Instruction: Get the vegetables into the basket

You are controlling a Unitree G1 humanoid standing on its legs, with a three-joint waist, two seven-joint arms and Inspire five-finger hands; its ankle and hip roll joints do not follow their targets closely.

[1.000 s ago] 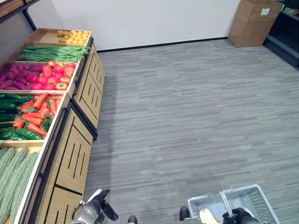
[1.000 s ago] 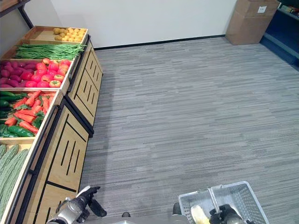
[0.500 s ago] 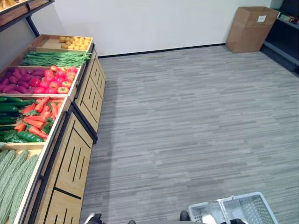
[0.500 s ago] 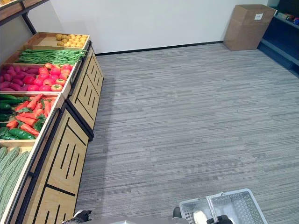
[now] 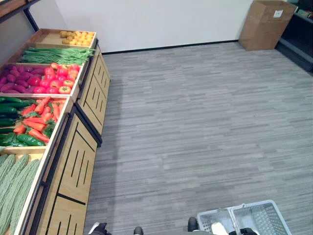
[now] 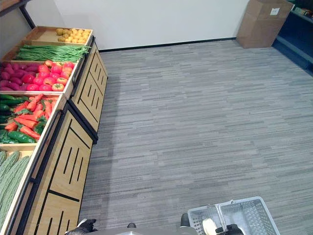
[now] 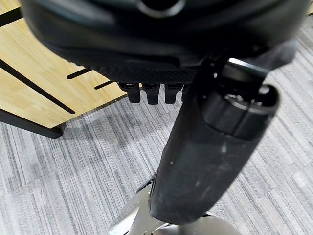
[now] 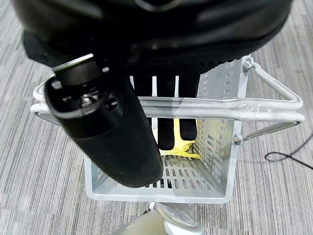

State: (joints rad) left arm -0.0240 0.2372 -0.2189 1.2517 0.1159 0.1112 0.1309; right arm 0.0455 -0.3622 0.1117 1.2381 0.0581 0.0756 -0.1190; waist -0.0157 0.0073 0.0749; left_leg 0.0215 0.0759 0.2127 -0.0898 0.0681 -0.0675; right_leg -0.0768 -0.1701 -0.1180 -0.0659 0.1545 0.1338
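A pale grey perforated basket (image 5: 257,219) hangs at my right side, low over the floor. My right hand (image 8: 166,122) is shut on its metal handle (image 8: 220,105). A yellow vegetable (image 8: 180,146) lies inside it, seen as a pale piece (image 6: 209,226) from above. Far from the basket, on my left, crates on a wooden stand (image 5: 83,161) hold carrots and green peppers (image 5: 38,120), red tomatoes (image 5: 57,81), green beans (image 5: 54,55) and bitter gourds (image 5: 14,181). My left hand (image 7: 210,147) hangs beside the stand's front, fingers relaxed, holding nothing.
A crate of small yellow produce (image 5: 76,37) sits at the stand's far end. Purple sweet potatoes (image 5: 17,81) share the tomato crate. A cardboard box (image 5: 266,24) stands by the far wall next to a dark shelf (image 5: 303,32). Grey striped carpet (image 5: 195,122) stretches between.
My left hand has dropped from the lower left to the bottom edge. The camera tilted up and back, and the basket sits lower in view.
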